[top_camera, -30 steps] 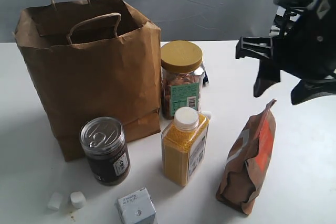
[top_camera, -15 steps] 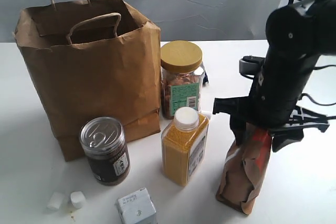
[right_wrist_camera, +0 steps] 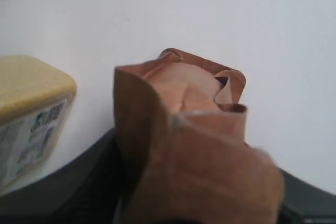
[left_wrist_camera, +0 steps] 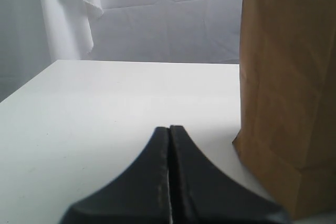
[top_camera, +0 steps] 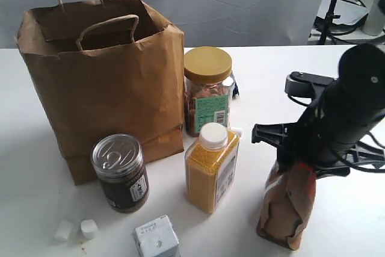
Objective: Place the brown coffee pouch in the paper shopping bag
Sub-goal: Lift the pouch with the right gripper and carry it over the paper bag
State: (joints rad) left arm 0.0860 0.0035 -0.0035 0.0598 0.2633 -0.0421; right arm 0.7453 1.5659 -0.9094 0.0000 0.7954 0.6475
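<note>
The brown coffee pouch [top_camera: 287,209] stands crumpled on the white table at the front right, its orange label partly showing. My right gripper [top_camera: 304,156] has come down over the pouch's top, and its black fingers [right_wrist_camera: 79,182] have closed on the pouch [right_wrist_camera: 194,145], which fills the space between them. The top of the pouch is hidden under the arm in the exterior view. The paper shopping bag [top_camera: 102,88] stands open at the back left. My left gripper [left_wrist_camera: 169,129] is shut and empty, low over the table beside the bag's wall [left_wrist_camera: 289,77].
Between bag and pouch stand a yellow-lidded nut jar [top_camera: 207,91] and a yellow-grain bottle [top_camera: 210,170] with a white cap. A dark can [top_camera: 120,173], a small white carton [top_camera: 156,240] and two white cubes [top_camera: 77,230] sit in front of the bag.
My right arm has dropped from the upper right down onto the pouch's top. The pouch has been pressed lower, more crumpled and more upright. The left gripper was already shut and has not moved.
</note>
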